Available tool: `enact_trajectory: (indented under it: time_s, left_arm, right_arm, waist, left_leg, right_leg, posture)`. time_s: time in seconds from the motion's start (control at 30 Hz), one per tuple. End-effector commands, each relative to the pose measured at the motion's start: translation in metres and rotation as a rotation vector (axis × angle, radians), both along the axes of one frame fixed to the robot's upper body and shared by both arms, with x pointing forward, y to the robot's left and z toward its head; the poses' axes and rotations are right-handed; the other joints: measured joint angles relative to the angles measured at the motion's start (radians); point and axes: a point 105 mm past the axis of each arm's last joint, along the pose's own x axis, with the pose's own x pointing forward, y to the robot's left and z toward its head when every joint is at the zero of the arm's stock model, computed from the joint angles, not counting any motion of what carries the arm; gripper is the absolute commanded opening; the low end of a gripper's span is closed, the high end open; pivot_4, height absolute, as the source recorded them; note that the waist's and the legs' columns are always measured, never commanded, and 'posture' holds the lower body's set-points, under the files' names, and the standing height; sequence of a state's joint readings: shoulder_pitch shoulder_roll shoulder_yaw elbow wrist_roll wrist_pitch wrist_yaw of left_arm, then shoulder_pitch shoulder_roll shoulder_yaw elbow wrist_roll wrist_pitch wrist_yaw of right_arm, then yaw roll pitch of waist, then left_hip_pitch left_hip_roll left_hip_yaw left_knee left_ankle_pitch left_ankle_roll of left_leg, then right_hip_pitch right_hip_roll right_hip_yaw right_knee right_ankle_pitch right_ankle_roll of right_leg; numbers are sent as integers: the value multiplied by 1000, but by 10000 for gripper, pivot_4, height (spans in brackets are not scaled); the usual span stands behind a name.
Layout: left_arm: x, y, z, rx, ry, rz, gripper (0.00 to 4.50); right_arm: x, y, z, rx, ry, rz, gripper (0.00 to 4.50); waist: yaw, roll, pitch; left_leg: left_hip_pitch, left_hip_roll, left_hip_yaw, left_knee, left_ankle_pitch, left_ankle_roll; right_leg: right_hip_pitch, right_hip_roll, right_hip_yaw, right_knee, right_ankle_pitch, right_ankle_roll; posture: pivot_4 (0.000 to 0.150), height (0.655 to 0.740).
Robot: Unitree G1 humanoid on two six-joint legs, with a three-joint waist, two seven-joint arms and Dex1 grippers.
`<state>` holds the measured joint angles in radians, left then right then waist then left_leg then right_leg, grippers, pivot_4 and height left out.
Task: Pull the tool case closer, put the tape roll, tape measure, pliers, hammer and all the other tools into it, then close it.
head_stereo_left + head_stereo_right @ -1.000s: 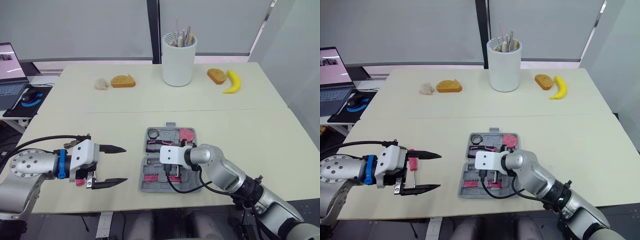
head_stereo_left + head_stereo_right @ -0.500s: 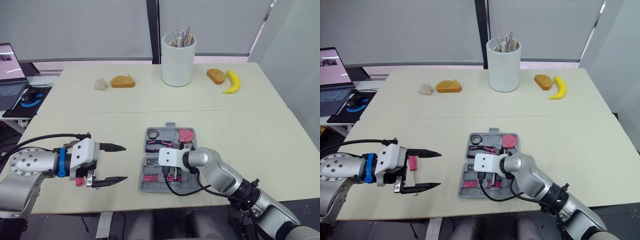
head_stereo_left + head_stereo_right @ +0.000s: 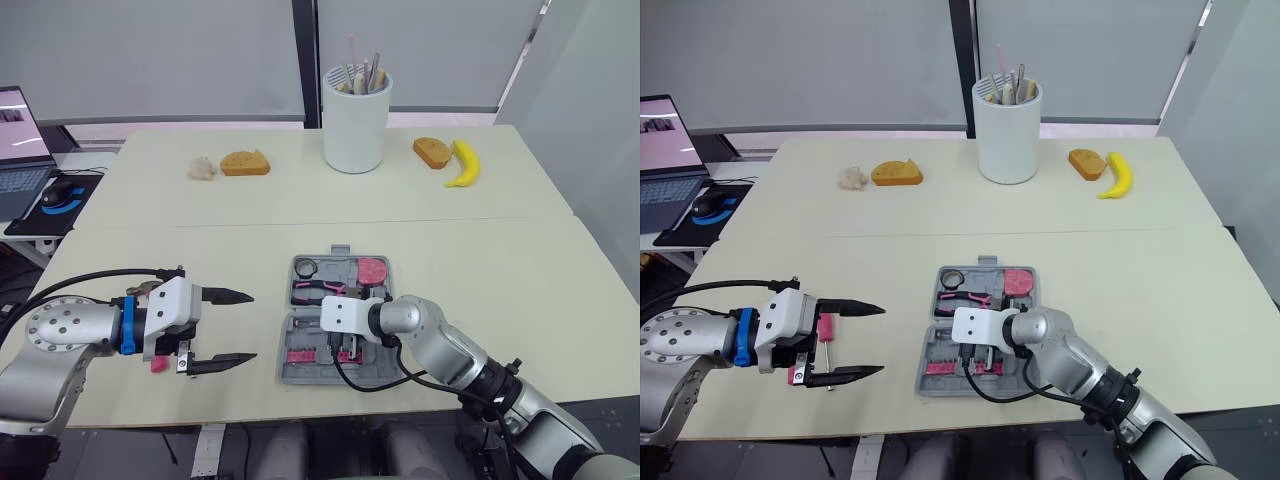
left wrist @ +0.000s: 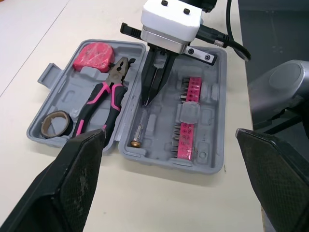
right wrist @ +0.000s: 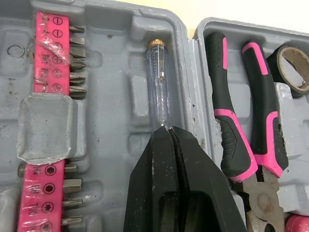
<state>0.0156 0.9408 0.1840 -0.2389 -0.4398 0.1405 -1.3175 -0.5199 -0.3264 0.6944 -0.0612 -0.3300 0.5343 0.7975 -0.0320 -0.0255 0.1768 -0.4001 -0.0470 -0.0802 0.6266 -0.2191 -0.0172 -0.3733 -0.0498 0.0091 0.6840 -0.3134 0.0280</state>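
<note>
Left of the tool case (image 3: 297, 372), our left gripper (image 3: 250, 326) hangs wide open above a pink screwdriver (image 3: 825, 330). Inside the case, beside the pliers (image 5: 231, 140), our right gripper (image 5: 166, 133) is pinched together at the tester pen's (image 5: 158, 82) end.

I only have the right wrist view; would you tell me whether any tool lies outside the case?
Observer: Yes, a pink screwdriver lies on the table, left of the case.
Operator: Is the left gripper holding it?
Observer: No, the left gripper is open and holds nothing; the screwdriver lies by its fingers.
Operator: What else is on the table?
Observer: Bread slices, a banana and a white cup, all at the far side.
</note>
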Motion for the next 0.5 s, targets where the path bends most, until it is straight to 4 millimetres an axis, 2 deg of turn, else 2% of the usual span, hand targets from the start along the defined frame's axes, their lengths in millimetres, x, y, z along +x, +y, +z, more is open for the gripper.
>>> enact_trajectory:
  time_s: [0.03,0.13,0.2,0.23,0.37,0.4,0.5]
  left_arm:
    - [3,0,10,-13,-42,5,45000]
    - [4,5,12,-18,-41,37,45000]
    - [4,11,16,-23,-28,69,45000]
    - [4,15,18,-22,-18,83,45000]
    - [6,40,33,-52,38,207,45000]
    - [7,45,37,-62,42,235,45000]
    - [7,82,47,-79,64,389,45000]
  right_arm:
    - [5,1,24,97,-21,2,86]
    - [5,-4,50,196,-13,20,86]
    - [1,-19,67,253,-7,56,86]
    - [-1,-29,75,278,-8,70,2002]
    - [-8,-88,101,350,81,23,9707]
    - [-10,-97,105,350,89,18,12012]
    - [-12,-147,115,331,125,-98,19045]
  waist:
    - [0,0,0]
    - [1,0,0]
    - [1,0,0]
    - [1,0,0]
    - [6,0,1]
    - [7,0,1]
    - [5,0,2]
  left_leg:
    - [0,0,0,0,0,0]
    - [-1,0,0,0,0,0]
    - [-1,0,0,0,0,0]
    - [-1,0,0,0,0,0]
    - [-1,0,0,0,0,0]
    - [-1,0,0,0,0,0]
    - [-1,1,0,0,0,0]
  right_leg:
    - [0,0,0,0,0,0]
    - [0,0,0,0,0,0]
    - [0,0,0,0,0,0]
    - [0,0,0,0,0,0]
    - [1,0,0,-2,0,0]
    - [1,0,-1,-2,0,0]
    - [2,0,-1,-2,0,0]
  posture:
    - [1500,7400]
    - [1500,7400]
    - [1500,7400]
    - [1500,7400]
    - [1500,7400]
    - [1500,7400]
    - [1500,7400]
